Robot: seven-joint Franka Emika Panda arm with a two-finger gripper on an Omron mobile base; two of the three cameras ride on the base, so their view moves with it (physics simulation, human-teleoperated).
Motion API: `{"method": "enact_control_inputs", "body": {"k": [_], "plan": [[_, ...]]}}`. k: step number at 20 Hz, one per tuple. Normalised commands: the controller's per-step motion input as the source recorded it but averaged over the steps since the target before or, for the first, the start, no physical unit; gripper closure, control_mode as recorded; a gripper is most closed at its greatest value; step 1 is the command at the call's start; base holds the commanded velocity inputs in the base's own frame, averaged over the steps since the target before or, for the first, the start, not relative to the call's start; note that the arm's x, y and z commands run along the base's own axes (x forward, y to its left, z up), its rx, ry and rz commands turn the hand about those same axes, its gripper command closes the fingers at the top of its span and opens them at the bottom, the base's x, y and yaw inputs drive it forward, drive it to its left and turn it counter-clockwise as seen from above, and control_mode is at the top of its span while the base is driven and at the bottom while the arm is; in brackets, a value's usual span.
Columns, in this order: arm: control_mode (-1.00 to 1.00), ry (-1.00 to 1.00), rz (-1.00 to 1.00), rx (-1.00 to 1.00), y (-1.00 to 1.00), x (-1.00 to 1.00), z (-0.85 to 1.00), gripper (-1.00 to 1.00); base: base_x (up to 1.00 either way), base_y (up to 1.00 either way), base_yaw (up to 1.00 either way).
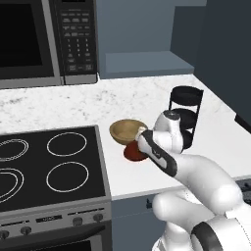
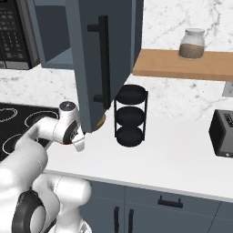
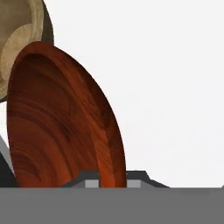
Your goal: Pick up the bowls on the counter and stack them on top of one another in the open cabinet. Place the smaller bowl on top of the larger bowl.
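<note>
- The gripper is seen closed narrowly on the rim of the smaller bowl, the rim being pinched between the jaws.
- The dark red-brown bowl is held tilted in the gripper, off the counter.
- The larger bowl is placed just beyond it, touching or nearly so.

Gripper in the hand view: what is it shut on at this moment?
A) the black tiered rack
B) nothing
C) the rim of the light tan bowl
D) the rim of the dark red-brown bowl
D: in the hand view the gripper is closed on the rim of the dark red-brown bowl, with the light tan bowl lying free behind it on the counter.
</note>
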Motion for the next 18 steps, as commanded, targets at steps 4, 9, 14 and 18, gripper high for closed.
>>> {"method": "enact_control_inputs", "body": {"k": [4, 9, 14, 18], "plan": [[-1.00, -0.22, -0.41, 0.00, 0.00, -0.21, 0.62, 1.00, 0.00, 0.00, 0.00], [-1.00, -0.27, -0.37, 0.00, 0.00, -0.07, 0.46, 1.00, 0.00, 0.00, 0.00], [-1.00, -0.19, -0.20, 0.05, 0.04, 0.02, 0.33, 1.00, 0.00, 0.00, 0.00], [-1.00, 0.00, 0.00, 0.13, 0.00, 0.29, 0.13, 1.00, 0.00, 0.00, 0.00]]}}
